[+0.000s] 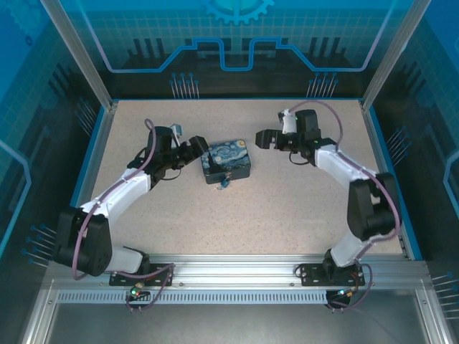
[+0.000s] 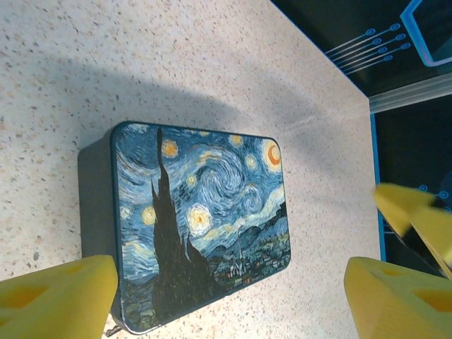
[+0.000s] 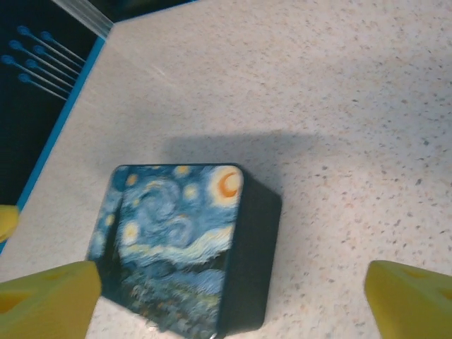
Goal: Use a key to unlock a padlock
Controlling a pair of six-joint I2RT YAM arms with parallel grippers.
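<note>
The painted tin sits between both arms, with the padlock at its near edge. My left gripper and right gripper flank it, fingers spread and empty.

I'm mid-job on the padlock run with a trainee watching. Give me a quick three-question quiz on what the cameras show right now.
1. True or false: the right end effector is holding the padlock.
2. In the top view, where is the padlock relative to the tin? A) at its near edge, toward the arm bases B) at its far edge C) on top of its lid
3. Fill in: the tin lies ____ the left end effector and the right one.
Key: 1 false, it is open and empty; 2 A; 3 between.
</note>
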